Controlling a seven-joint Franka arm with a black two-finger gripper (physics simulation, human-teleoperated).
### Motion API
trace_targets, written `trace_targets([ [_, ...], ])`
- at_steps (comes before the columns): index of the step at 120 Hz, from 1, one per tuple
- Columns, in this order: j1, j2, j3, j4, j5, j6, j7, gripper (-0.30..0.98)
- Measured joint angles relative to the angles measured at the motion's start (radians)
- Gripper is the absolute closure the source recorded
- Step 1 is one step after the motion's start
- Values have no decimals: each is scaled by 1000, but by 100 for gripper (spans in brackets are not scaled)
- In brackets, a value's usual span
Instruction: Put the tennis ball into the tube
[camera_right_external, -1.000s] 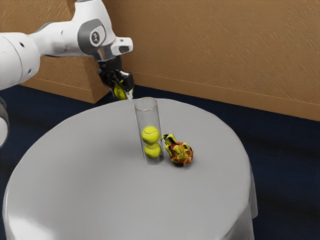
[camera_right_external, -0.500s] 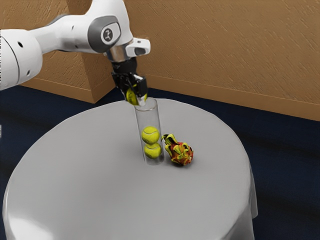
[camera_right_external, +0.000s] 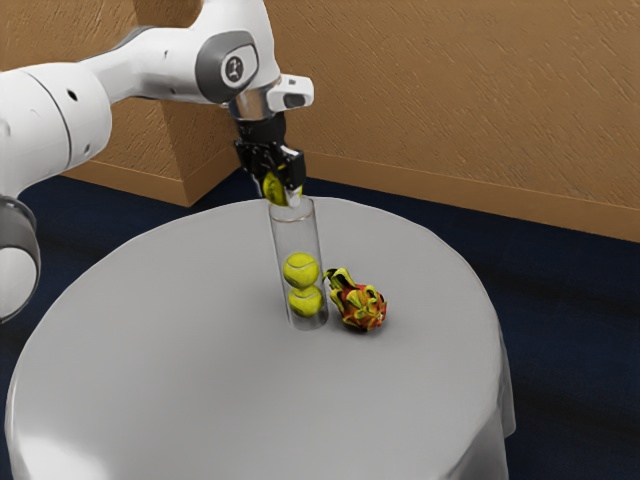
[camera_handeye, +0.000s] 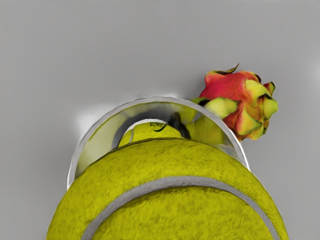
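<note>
My gripper (camera_right_external: 283, 185) is shut on a yellow-green tennis ball (camera_right_external: 276, 188), right at the mouth of the clear tube (camera_right_external: 297, 236) in the exterior view. The tube stands upright on the table, with one ball (camera_right_external: 301, 270) resting on another (camera_right_external: 305, 301) inside it. From the wrist view, the held ball (camera_handeye: 170, 200) covers much of the tube's opening, whose rim (camera_handeye: 157, 99) curves out past it. Part of a ball inside the tube (camera_handeye: 150, 131) is visible beyond. Whether the held ball's underside has passed the rim, I cannot tell.
A red and yellow-green dragon fruit (camera_right_external: 360, 305) lies close beside the tube's base, toward the exterior view's right; the wrist view has the same fruit (camera_handeye: 240, 102). Both rest on a round table with a grey cloth (camera_right_external: 200, 370). A brown wall rises behind.
My hand has carried the ball toward the exterior view's right, from beyond the tube's side to its mouth, slowing over the last half second. The tube, its balls and the fruit have stayed put.
</note>
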Motion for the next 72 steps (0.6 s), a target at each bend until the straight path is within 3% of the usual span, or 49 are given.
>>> trace_targets([
  [26,0,40,0,49,-2,-14,-4,31],
  [59,-2,37,1,51,-6,-25,-6,10],
  [72,-10,-120,25,-107,-10,-68,-9,7],
])
